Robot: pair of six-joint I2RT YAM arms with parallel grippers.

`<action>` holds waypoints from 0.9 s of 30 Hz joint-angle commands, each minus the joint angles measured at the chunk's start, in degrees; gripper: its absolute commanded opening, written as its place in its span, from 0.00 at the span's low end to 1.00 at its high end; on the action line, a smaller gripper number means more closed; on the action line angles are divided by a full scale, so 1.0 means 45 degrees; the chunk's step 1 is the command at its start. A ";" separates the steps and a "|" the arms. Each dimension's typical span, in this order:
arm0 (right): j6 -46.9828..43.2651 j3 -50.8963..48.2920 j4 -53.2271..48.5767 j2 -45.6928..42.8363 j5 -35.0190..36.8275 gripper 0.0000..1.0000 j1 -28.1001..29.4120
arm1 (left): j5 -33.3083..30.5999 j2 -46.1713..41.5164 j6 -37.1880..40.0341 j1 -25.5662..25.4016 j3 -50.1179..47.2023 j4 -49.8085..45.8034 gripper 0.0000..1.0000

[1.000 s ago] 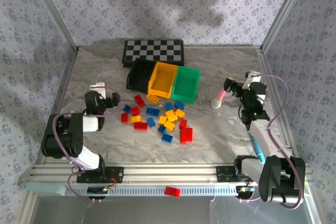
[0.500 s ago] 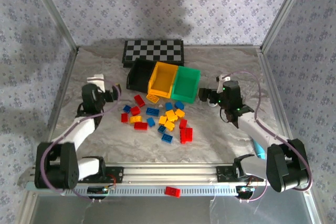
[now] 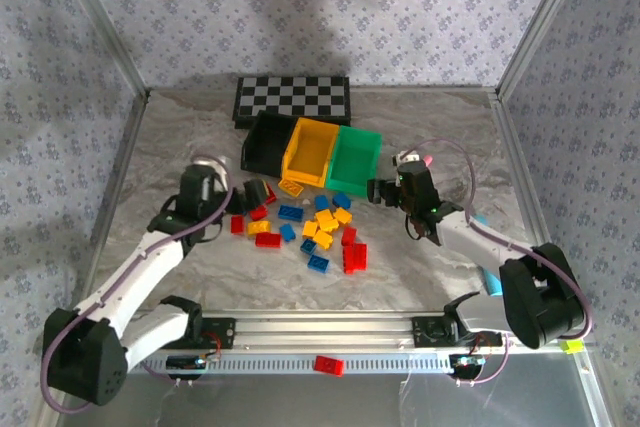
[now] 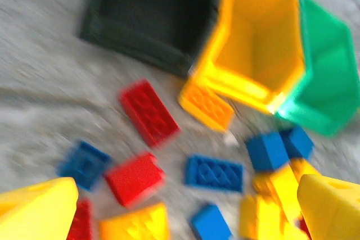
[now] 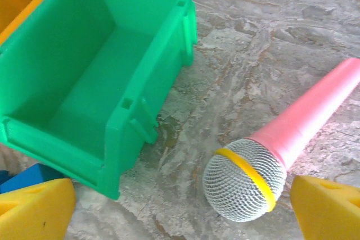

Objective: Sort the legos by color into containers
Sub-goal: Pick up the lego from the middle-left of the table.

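Red, yellow and blue legos (image 3: 310, 227) lie scattered in front of three containers: black (image 3: 262, 142), yellow (image 3: 308, 152) and green (image 3: 355, 159). My left gripper (image 3: 255, 192) hovers open over the pile's left side. Its wrist view shows a blue brick (image 4: 214, 172) and a red brick (image 4: 134, 178) below the open left gripper (image 4: 185, 212), with the black bin (image 4: 152, 9) and yellow bin (image 4: 256, 43) beyond. My right gripper (image 3: 385, 190) stands open by the green bin (image 5: 84, 82), nothing held between its fingers (image 5: 34, 209).
A pink toy microphone (image 5: 247, 178) lies on the table just right of the green bin, under the right gripper. A checkered board (image 3: 292, 99) sits behind the bins. One red brick (image 3: 328, 365) rests on the front rail.
Both arms swung inward. The left gripper moved right to the brick pile; the right gripper moved left over the microphone toward the green bin. Both stayed open.
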 commanded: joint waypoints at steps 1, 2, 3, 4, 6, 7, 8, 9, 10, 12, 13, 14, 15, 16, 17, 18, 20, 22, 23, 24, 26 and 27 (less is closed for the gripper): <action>0.0225 0.0449 -0.0508 -0.0044 0.0976 1.00 -0.0007 | -0.0808 -0.0243 -0.1442 -0.1670 -0.0200 -0.1188 0.98; 0.0220 0.0461 -0.0662 -0.0187 0.1293 1.00 -0.0023 | -0.1055 -0.0163 -0.1788 -0.2260 -0.0284 -0.1174 0.97; 0.0266 0.0442 -0.0798 -0.0295 0.1586 1.00 -0.0037 | -0.1246 -0.0062 -0.2007 -0.2705 -0.0293 -0.1166 0.96; 0.0403 0.0371 -0.0867 -0.0509 0.1902 1.00 -0.0101 | -0.1430 0.0097 -0.2259 -0.3259 -0.0278 -0.1151 0.96; 0.0850 0.0078 -0.0815 -0.0809 0.2147 1.00 -0.0312 | -0.1873 0.0477 -0.2565 -0.4328 -0.0110 -0.1130 0.95; 0.1070 -0.0085 -0.0744 -0.0917 0.2075 1.00 -0.0490 | -0.2153 0.0729 -0.2698 -0.4894 0.0047 -0.1130 0.95; 0.1272 -0.0184 -0.0727 -0.0999 0.1896 1.00 -0.0711 | -0.2345 0.1048 -0.2823 -0.5409 0.0243 -0.1100 0.93; 0.1412 -0.0241 -0.0727 -0.1085 0.1717 1.00 -0.0852 | -0.2448 0.1389 -0.2882 -0.5770 0.0462 -0.1077 0.92; 0.1516 -0.0262 -0.0771 -0.1154 0.1534 1.00 -0.1034 | -0.2500 0.1862 -0.2921 -0.6227 0.0797 -0.1130 0.90; 0.1623 -0.0368 -0.0742 -0.1290 0.1439 1.00 -0.1213 | -0.2515 0.2942 -0.2974 -0.6940 0.1656 -0.1426 0.88; 0.1645 -0.0416 -0.0711 -0.1331 0.1455 1.00 -0.1273 | -0.2465 0.3644 -0.2913 -0.7338 0.2284 -0.1732 0.86; 0.1682 -0.0491 -0.0695 -0.1336 0.1465 1.00 -0.1338 | -0.2511 0.4367 -0.2789 -0.7763 0.2921 -0.2114 0.85; 0.1704 -0.0490 -0.0692 -0.1318 0.1433 1.00 -0.1389 | -0.2602 0.4998 -0.2643 -0.8143 0.3601 -0.2430 0.84; 0.1720 -0.0442 -0.0765 -0.1297 0.1345 1.00 -0.1462 | -0.2742 0.5751 -0.2492 -0.8621 0.4299 -0.2819 0.83; 0.1743 -0.0417 -0.0846 -0.1301 0.1266 1.00 -0.1512 | -0.2854 0.6482 -0.2338 -0.9042 0.5060 -0.3174 0.81; 0.1761 -0.0399 -0.0890 -0.1315 0.1284 1.00 -0.1530 | -0.2953 0.7144 -0.2224 -0.9342 0.5675 -0.3513 0.78; 0.1743 -0.0417 -0.0883 -0.1318 0.1321 1.00 -0.1559 | -0.3185 0.8490 -0.1981 -0.9894 0.6895 -0.4186 0.72; 0.1723 -0.0411 -0.0890 -0.1280 0.1396 1.00 -0.1569 | -0.3331 0.9351 -0.1944 -1.0267 0.7661 -0.4611 0.68; 0.1715 -0.0366 -0.0974 -0.1288 0.1438 1.00 -0.1599 | -0.3417 0.9713 -0.1943 -1.0400 0.7937 -0.4736 0.67; 0.1713 -0.0342 -0.1074 -0.1310 0.1439 1.00 -0.1627 | -0.3442 0.9928 -0.1970 -1.0498 0.8094 -0.4806 0.66; 0.1724 -0.0340 -0.1119 -0.1411 0.1455 1.00 -0.1648 | -0.3445 1.0279 -0.2066 -1.0640 0.8416 -0.5062 0.66; 0.1723 -0.0378 -0.1060 -0.1450 0.1445 1.00 -0.1650 | -0.3475 1.0369 -0.2121 -1.0684 0.8508 -0.5249 0.66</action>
